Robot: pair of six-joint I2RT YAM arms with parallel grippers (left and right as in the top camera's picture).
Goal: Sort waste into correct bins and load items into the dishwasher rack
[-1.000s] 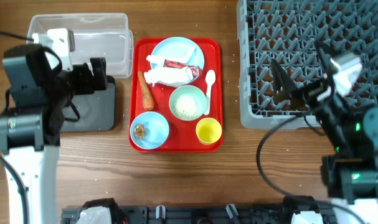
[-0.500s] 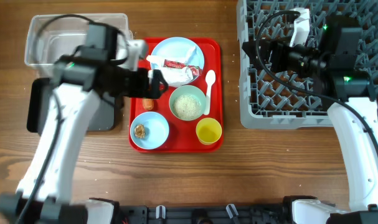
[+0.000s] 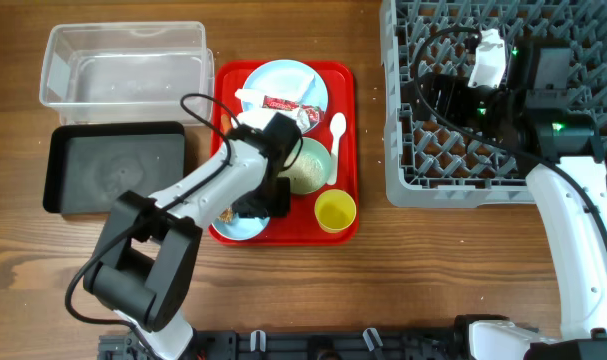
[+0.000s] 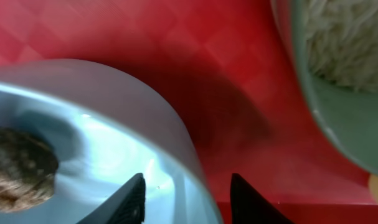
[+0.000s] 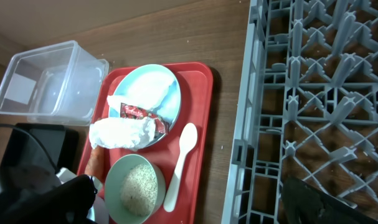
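My left gripper [image 4: 189,202] is down at the light blue bowl [image 4: 101,124] on the red serving tray [image 3: 348,150]. It is open, one finger inside the bowl's rim and one outside over the tray. A small brown food scrap [image 4: 17,168] lies in that bowl. The pale green bowl [image 3: 308,170] beside it holds rice. A crumpled white wrapper [image 5: 123,134] and a red snack wrapper [image 5: 136,112] rest on the light blue plate [image 3: 283,80]. The white spoon [image 3: 337,135], yellow cup [image 3: 335,210] and carrot [image 5: 96,158] are also on the tray. My right gripper [image 3: 435,100] hovers open over the dishwasher rack [image 3: 573,150].
The clear tub [image 3: 123,65] stands at the back left with the black tray [image 3: 113,170] in front of it, both left of the red tray. A strip of bare wood [image 3: 371,150] separates the red tray from the rack. My left arm [image 3: 183,195] crosses the table's front left.
My left arm swung right from over the black tray and dropped onto the light blue bowl, its jaws narrowing round the rim. My right arm came down over the rack, then held still.
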